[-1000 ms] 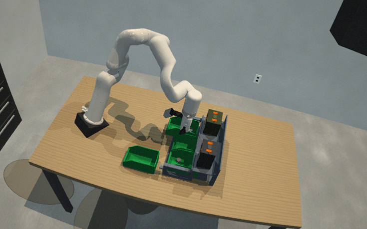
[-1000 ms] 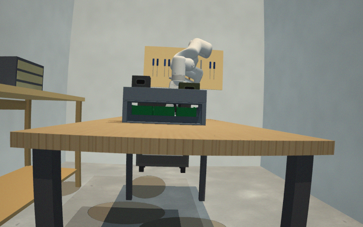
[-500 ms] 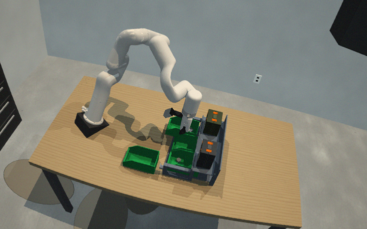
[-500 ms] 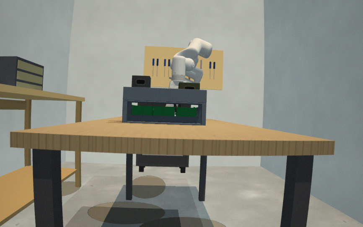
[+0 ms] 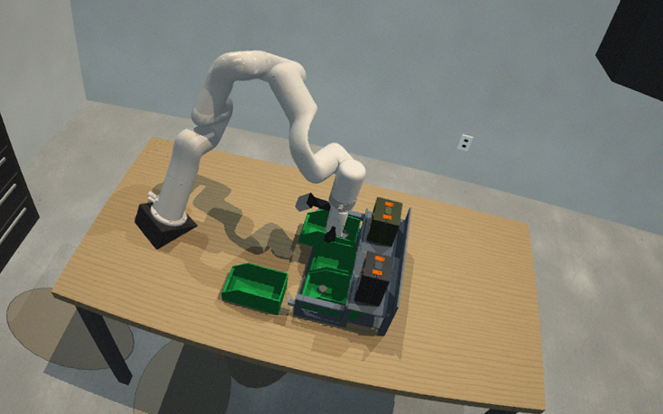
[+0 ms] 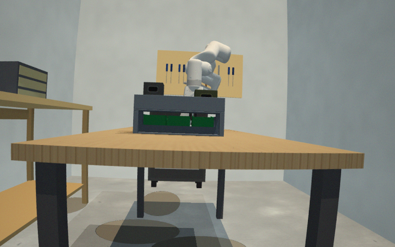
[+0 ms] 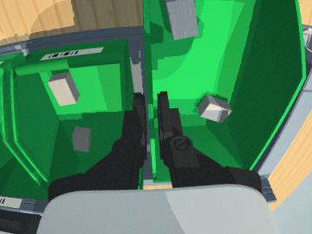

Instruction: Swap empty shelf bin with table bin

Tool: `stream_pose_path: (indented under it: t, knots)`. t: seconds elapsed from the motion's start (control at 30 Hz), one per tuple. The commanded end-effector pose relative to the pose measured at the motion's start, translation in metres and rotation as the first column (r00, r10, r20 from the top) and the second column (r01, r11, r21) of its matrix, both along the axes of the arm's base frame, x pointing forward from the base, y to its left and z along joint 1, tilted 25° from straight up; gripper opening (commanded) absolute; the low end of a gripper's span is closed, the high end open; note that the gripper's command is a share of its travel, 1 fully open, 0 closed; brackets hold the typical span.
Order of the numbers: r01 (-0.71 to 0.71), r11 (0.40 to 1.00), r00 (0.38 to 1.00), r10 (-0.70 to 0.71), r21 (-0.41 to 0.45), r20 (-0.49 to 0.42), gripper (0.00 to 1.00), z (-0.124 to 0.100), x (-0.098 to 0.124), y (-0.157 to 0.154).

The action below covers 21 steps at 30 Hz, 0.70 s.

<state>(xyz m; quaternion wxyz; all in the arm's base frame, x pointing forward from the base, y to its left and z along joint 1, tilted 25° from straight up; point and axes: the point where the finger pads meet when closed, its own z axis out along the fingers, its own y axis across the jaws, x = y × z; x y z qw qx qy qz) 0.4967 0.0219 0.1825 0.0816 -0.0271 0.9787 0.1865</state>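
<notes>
The bin with parts (image 5: 316, 227) (image 6: 203, 122) (image 7: 191, 71) is at the shelf's far end, in line with the other bins. Its front reaches farther out than theirs and looks raised; whether it rests on the lip is hidden. Several grey parts lie in it. My gripper (image 5: 330, 238) (image 7: 151, 107) is nearly closed but its fingers stand slightly apart. They straddle the bin's side wall, one inside and one in the gap to the neighbour, with a gap beside the wall. The empty bin (image 5: 255, 286) stands flat on the table in front of the shelf's near end.
Two other green bins (image 5: 331, 261) (image 5: 335, 291) stand beside it on the grey shelf (image 6: 179, 104). Small parts lie in the neighbour bin (image 7: 104, 82). Two dark boxes (image 5: 384, 227) (image 5: 371, 287) stand on the rear board, close behind the gripper.
</notes>
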Motion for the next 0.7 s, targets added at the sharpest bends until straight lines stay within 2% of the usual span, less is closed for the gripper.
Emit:
stream_pose_path:
  t: [0.0,0.67]
  knots:
    - [0.001,1.000,1.000,-0.001,-0.001,0.004,0.10,0.005,0.000,-0.002]
    - [0.001,1.000,1.000,-0.001,-0.001,0.004,0.10,0.031,-0.006,-0.013]
